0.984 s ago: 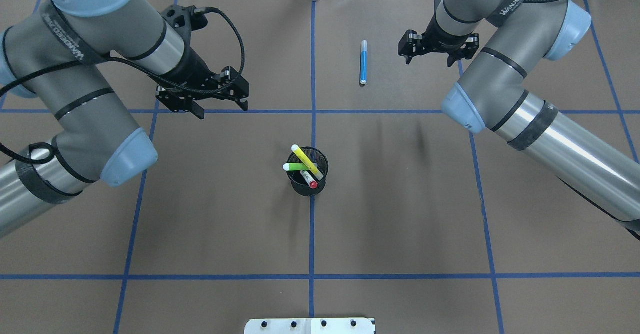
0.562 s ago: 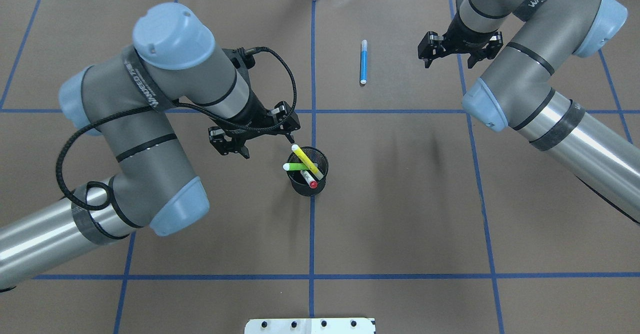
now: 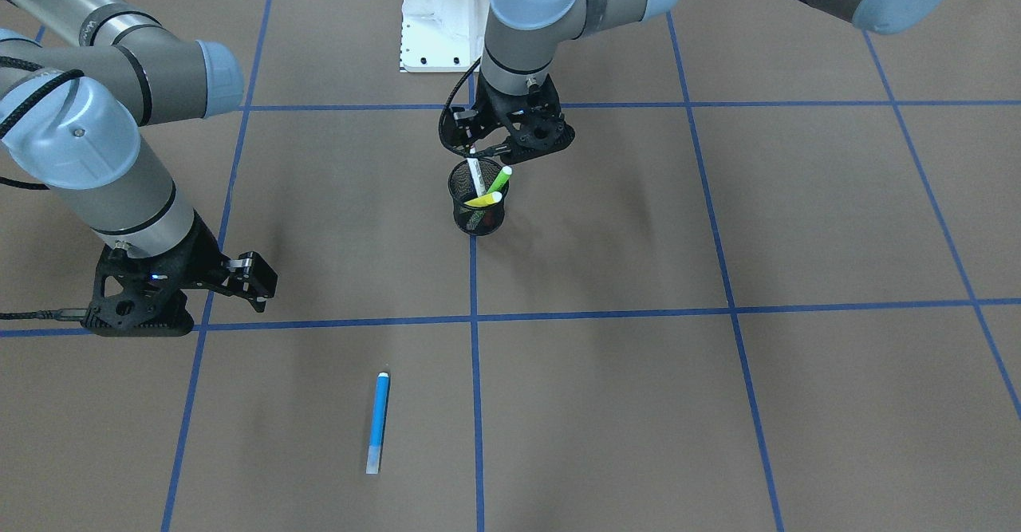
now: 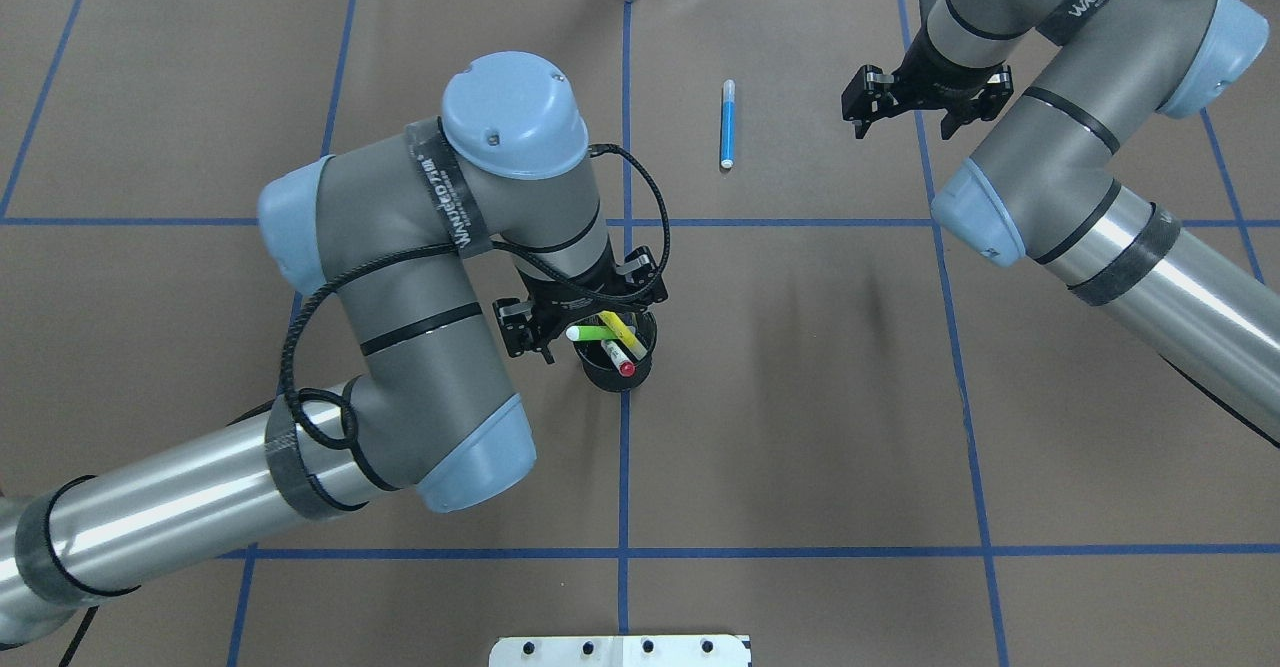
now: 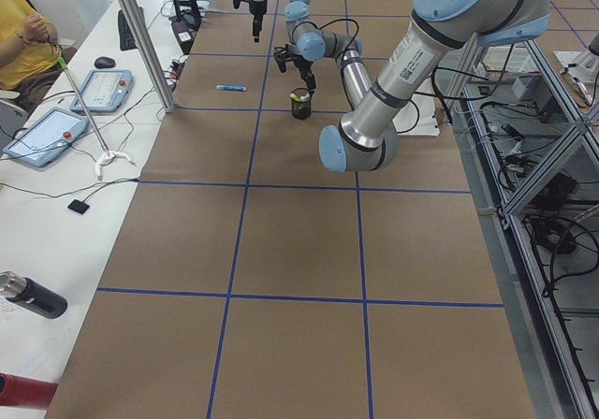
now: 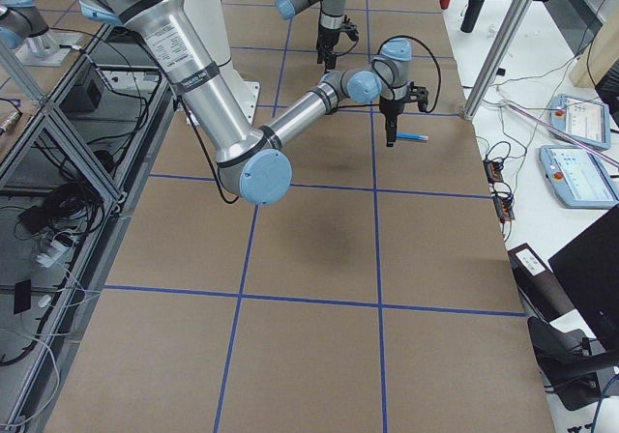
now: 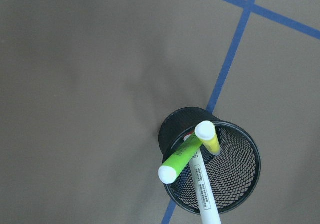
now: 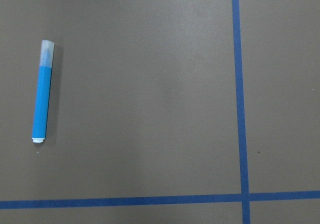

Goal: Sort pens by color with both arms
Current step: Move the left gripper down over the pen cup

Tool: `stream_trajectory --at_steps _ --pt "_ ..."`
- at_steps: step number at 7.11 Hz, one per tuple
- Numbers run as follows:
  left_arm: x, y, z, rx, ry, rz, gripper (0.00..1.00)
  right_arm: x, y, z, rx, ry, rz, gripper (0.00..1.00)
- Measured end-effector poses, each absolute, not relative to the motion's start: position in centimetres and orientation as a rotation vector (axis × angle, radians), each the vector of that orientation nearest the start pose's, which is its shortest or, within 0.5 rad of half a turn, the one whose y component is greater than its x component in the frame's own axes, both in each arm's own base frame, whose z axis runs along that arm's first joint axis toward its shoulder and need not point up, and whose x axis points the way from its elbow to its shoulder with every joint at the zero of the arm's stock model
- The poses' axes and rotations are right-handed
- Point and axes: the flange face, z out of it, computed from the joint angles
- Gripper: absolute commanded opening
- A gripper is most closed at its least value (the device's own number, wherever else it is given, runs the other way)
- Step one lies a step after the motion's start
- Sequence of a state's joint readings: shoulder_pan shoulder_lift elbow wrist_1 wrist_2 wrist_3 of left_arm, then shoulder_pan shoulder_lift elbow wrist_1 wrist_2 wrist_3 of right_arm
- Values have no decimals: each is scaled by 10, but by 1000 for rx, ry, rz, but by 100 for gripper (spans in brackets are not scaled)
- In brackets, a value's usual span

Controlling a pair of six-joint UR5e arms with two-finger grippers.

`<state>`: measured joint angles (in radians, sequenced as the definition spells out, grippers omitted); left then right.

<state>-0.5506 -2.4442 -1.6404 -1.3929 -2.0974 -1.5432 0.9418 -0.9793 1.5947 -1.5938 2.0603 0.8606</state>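
Note:
A black mesh cup (image 4: 610,379) stands at the table's centre with three pens in it. They are a green pen (image 4: 592,333), a yellow pen (image 4: 619,329) and a white pen with a red cap (image 4: 620,359). My left gripper (image 4: 590,319) hangs open just above the cup's rim, its fingers still above the pen tops and gripping nothing. The left wrist view looks down on the green pen (image 7: 181,156) and the yellow pen (image 7: 210,136). A blue pen (image 4: 727,125) lies alone on the far right half. My right gripper (image 4: 903,127) is open beside it, well apart.
Blue tape lines (image 4: 624,467) divide the brown table into squares. The white pedestal base (image 4: 620,650) sits at the near edge. In the left side view a person (image 5: 23,36) sits at a side table with tablets (image 5: 45,137), behind a metal post (image 5: 140,36).
My left arm has swung from the far left of the table to just above the cup. The right gripper has drifted a little to the right, away from the blue pen.

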Motion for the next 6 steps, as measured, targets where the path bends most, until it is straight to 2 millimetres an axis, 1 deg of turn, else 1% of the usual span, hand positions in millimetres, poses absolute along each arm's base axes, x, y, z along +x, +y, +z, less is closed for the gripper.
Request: stream_trajectory --at_steps 1,2,6 --pt "557 -433 105 -277 845 -285 46 -335 -608 307 104 -742 76 99" --pt "564 -434 102 -279 841 -282 40 -335 -607 307 104 -742 76 99" --pt "568 -434 108 -275 833 -252 38 -335 -607 307 106 -743 74 99"
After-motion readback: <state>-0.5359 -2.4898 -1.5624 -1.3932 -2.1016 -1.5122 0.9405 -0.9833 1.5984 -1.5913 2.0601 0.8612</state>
